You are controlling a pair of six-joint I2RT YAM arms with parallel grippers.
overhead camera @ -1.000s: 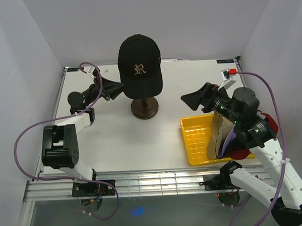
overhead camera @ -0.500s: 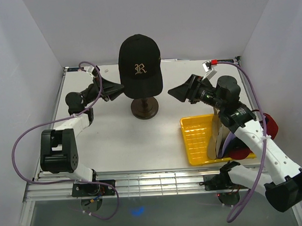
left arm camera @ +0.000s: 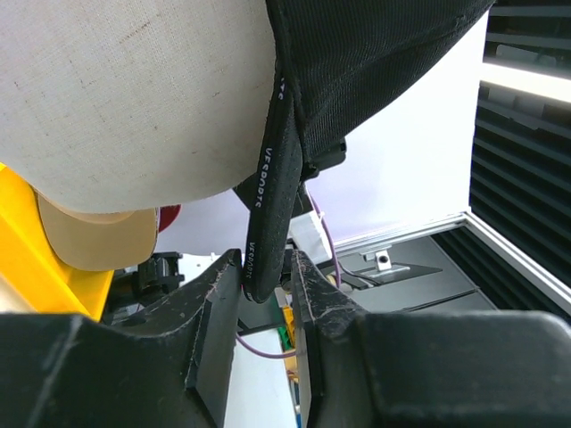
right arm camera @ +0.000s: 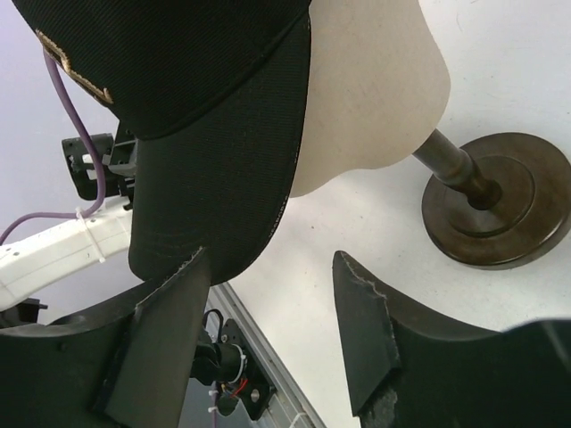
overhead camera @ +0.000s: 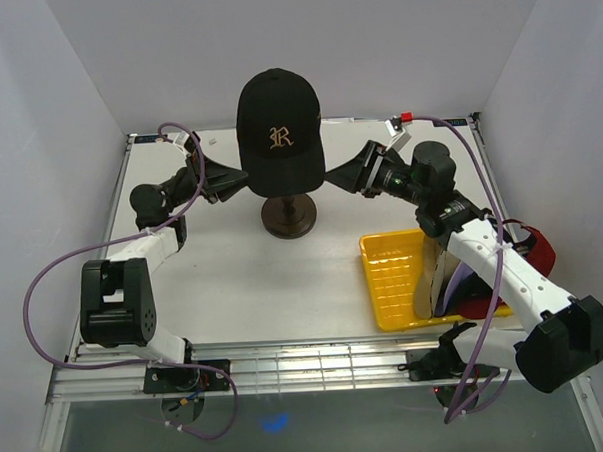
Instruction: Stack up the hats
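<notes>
white tabletop [overhead camera: 234, 279], left end effector [left arm camera: 265, 269] clamped on black woven cap [overhead camera: 279, 127], right end effector [right arm camera: 272, 260] apart

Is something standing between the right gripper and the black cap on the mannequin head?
Nothing visible does. The open right gripper faces the brim of the black cap directly, with only open space between them.

Bright, even diffuse light, faint soft shadows, sharp overhead view, wide-angle wrist views
</notes>
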